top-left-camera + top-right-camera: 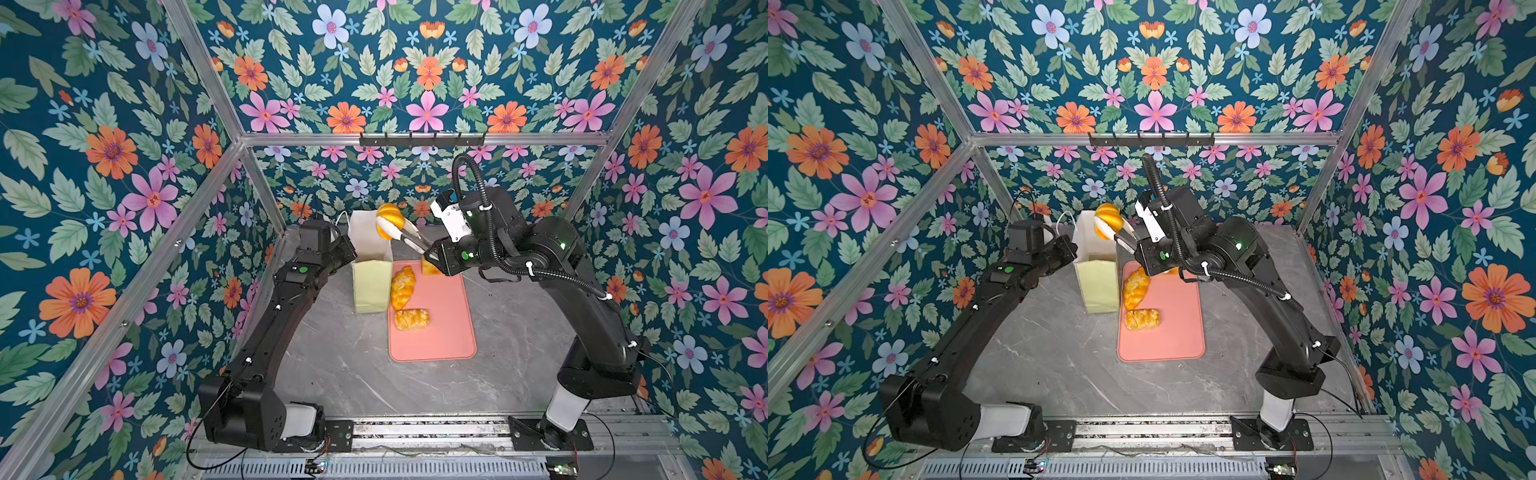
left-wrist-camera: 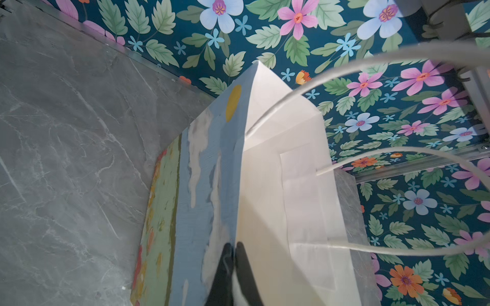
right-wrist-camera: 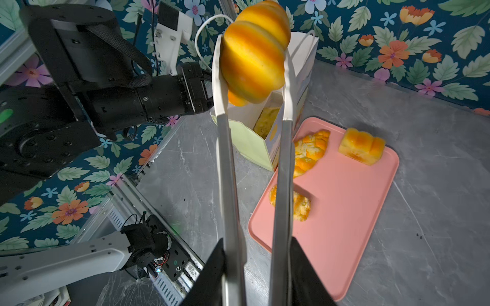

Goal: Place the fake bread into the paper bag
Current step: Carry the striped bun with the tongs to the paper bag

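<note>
1. Because the right gripper (image 1: 431, 252) sat over it in both top views, the square loaf (image 3: 362, 145) showed there only as an orange corner. The right wrist view gave it whole, at the end of the pink tray (image 3: 344, 217) farthest from the arm bases.
2. That gripper's black jaws were pressed in on the handles of a pair of tongs (image 3: 228, 172). The tongs' white tips were clamped on the croissant (image 3: 254, 55), held in the air over the open mouth of the upright paper bag (image 1: 371, 286).
3. Whether the croissant touched the bag's rim could not be told.
4. The left gripper (image 2: 234, 254) was hidden behind its own wrist in the top views. Only the left wrist view showed its jaws together, pinching the bag's upper edge.
5. That view also showed a printed blue-and-white side of the bag and its white cord handles (image 2: 344, 74), where the top views gave only a pale green side and the white inside.
6. One pastry (image 3: 267, 119) lay inside the bag, seen only from the right wrist and too cut off to name.
7. The braided loaf (image 1: 402, 286) lay on the tray just beside the bag. The flaky rectangular pastry (image 1: 411, 318) lay near it, partly behind a tong arm in the right wrist view.
</note>
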Tool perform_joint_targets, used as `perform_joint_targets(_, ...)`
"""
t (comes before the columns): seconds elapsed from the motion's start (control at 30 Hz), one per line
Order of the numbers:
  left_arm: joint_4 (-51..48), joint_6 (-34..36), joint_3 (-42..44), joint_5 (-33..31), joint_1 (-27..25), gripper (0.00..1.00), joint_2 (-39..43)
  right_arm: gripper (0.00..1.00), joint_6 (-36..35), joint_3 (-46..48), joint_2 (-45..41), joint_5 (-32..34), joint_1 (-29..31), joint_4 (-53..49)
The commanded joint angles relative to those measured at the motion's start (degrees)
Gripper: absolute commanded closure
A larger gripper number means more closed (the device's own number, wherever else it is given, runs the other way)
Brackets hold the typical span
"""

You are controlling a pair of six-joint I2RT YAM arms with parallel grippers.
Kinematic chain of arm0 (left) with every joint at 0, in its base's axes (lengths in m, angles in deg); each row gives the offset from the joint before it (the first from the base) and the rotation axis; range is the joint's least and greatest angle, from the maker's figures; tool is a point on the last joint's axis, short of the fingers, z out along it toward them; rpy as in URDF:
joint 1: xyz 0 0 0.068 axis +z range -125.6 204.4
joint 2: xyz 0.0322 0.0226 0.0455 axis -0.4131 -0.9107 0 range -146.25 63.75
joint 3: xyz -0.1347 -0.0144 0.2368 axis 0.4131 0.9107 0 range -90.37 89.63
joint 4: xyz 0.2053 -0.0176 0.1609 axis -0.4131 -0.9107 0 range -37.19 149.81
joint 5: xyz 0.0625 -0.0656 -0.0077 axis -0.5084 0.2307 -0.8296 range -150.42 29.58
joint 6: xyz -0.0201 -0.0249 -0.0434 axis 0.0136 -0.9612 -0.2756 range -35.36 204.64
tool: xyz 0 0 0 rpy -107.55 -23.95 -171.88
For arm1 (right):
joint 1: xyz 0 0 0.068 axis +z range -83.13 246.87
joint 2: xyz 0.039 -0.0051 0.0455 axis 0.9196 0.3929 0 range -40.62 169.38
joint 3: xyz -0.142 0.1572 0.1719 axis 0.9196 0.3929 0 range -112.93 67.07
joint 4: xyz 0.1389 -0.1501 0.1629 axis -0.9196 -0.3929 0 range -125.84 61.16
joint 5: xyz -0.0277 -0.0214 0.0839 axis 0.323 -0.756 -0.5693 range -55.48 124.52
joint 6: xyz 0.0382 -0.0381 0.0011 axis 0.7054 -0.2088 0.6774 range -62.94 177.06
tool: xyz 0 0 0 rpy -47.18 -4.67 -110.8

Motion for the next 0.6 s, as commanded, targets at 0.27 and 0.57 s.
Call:
perform_joint_targets(0.27,1.44,-1.19,0.37,-2.21,-0.25,1.00,1.44,0.66,3.60,-1.66,4.77,-2.15,1.32,6.55)
perform_joint_targets(0.57,1.56,-1.45,1.08,-2.40,-0.42,1.00,1.89,0.66,5.04,-4.26,10.56,-2.76,1.35,7.73)
